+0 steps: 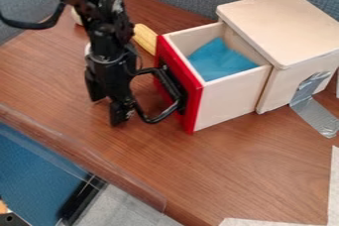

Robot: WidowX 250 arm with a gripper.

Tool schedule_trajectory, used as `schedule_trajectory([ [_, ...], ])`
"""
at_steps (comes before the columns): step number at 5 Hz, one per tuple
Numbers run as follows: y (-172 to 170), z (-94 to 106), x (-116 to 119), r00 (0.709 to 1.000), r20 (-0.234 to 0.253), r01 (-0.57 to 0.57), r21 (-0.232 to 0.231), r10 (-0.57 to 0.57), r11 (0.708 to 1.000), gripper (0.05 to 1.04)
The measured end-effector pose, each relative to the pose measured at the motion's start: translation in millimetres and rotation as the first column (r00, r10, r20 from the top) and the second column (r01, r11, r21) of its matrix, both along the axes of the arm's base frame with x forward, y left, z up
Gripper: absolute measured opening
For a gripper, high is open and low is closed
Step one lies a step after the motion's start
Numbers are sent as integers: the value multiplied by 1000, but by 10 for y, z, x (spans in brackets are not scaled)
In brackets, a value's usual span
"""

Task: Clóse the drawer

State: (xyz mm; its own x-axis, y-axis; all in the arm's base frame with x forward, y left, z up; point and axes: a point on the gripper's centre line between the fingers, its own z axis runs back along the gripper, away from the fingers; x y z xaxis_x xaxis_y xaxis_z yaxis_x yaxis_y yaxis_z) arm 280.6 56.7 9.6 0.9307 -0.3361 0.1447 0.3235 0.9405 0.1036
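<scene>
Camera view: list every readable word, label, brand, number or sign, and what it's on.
None readable.
Black arm: small pale marks, too small to tell if they are lettering.
Drawer, wooden box, silver tape: no lettering that I can make out.

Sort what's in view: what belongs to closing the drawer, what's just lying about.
Part of the job:
- black two-finger pincer
- red-fronted wooden drawer
- its black handle
- pale wooden cabinet

Not needed:
- yellow, ridged, rounded object
- blue material inside the drawer
- silver tape on the cabinet
</scene>
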Motion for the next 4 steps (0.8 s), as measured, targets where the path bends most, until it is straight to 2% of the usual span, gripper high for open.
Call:
schedule_trajectory([
  [2, -62, -3, 43, 999, -26, -38, -11, 38, 999, 1001],
  [4, -254, -33, 267, 996, -29, -84, -39, 83, 996, 1001],
])
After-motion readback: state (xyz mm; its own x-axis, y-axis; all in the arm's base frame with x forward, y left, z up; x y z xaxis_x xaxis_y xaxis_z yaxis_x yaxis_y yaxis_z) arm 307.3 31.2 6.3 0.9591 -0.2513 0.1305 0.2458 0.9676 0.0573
